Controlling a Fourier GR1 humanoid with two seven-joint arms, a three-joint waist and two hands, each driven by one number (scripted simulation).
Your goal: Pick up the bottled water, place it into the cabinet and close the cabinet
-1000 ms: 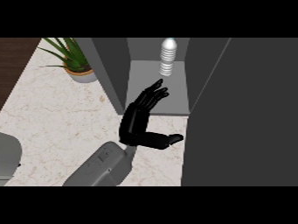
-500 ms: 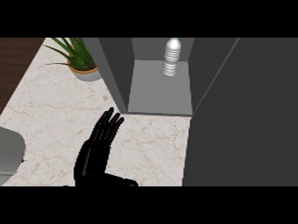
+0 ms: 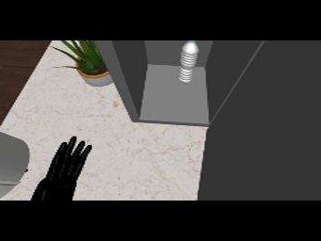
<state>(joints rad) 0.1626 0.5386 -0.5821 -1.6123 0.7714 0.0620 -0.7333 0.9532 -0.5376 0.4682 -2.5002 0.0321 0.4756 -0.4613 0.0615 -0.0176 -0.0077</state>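
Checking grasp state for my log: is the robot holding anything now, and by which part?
Nothing is held. The black left hand is open; the clear ribbed water bottle stands alone inside the grey cabinet.

The left robot hand has drawn back from the cabinet toward the lower-left edge.

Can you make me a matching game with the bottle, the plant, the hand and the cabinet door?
Things:
1. bottled water
2. potted plant
3. left hand
4. cabinet door

Places or states:
A. flat over the counter, near the bottom edge
B. standing inside the cabinet
C. open, at the right
D. on the counter left of the cabinet

Pairs: 1-B, 2-D, 3-A, 4-C
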